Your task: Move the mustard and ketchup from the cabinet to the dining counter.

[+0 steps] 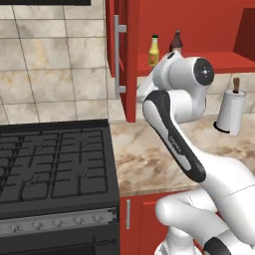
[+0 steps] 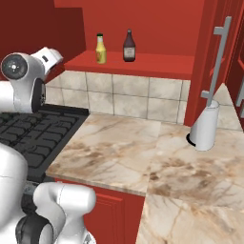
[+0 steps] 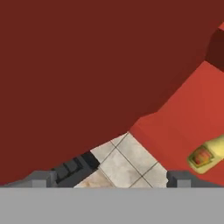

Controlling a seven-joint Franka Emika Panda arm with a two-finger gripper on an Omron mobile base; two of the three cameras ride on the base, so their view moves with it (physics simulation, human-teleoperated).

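The mustard (image 1: 154, 51) (image 2: 100, 49), a yellow bottle with a green cap, stands upright on the red shelf of the open cabinet (image 2: 143, 64). The ketchup (image 1: 176, 44) (image 2: 128, 46), dark red-brown with a black cap, stands just right of it. My gripper (image 3: 109, 179) is open with nothing between its fingers. It hangs left of the cabinet, at about shelf height and short of the bottles. In the rolled hand view the mustard (image 3: 208, 155) appears sideways at the lower right, on the shelf (image 3: 183, 118). The dining counter is out of view.
A black stove (image 1: 50, 164) sits left of the marbled worktop (image 2: 119, 152). A white paper towel roll (image 1: 231, 112) (image 2: 206, 126) stands at the back right. The cabinet's doors, the left door (image 1: 130, 74) and the right door (image 2: 209, 57), hang open on either side of the shelf.
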